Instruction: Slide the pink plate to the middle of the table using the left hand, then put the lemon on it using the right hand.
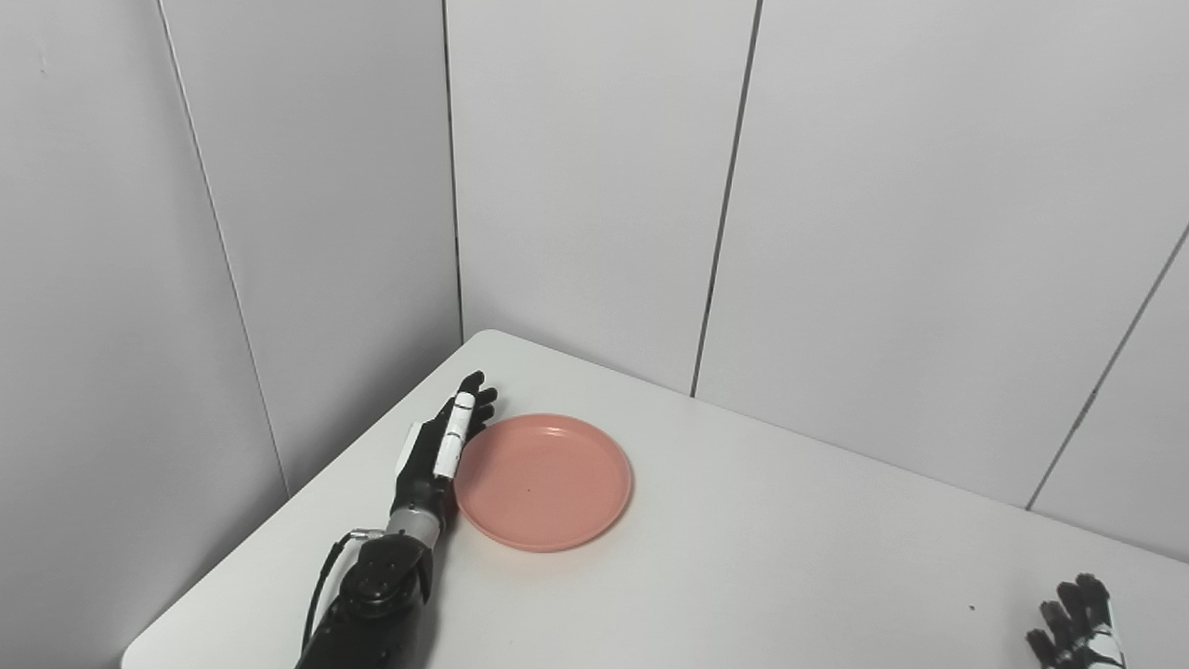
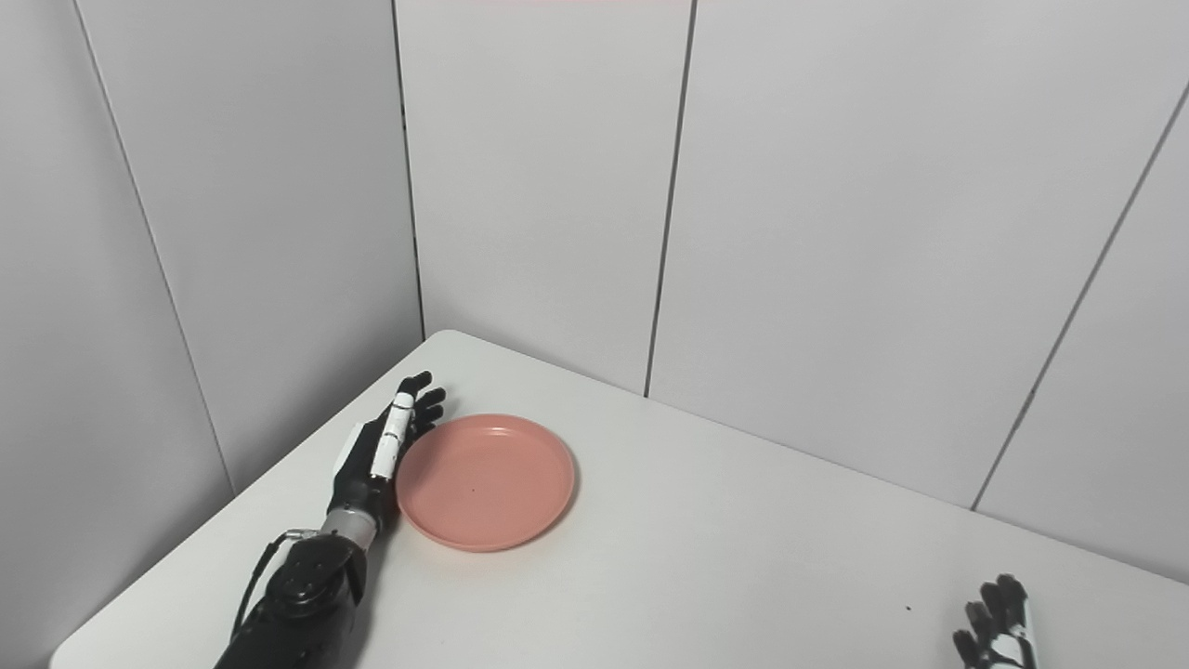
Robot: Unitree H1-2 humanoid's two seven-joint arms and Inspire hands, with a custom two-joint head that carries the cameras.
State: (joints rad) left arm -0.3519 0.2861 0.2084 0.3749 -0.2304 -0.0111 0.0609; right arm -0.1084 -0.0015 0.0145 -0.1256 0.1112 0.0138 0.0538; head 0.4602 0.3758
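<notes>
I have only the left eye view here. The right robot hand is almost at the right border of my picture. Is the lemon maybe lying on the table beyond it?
Observer: No. The right eye view shows a wider strip of bare table to the right of the right robot hand, and no lemon lies on it.
Operator: Does that view show where the table ends on the right?
Observer: No. There too the table runs out of the picture's right border, with its far edge along the wall. The right end is in neither view.
</notes>
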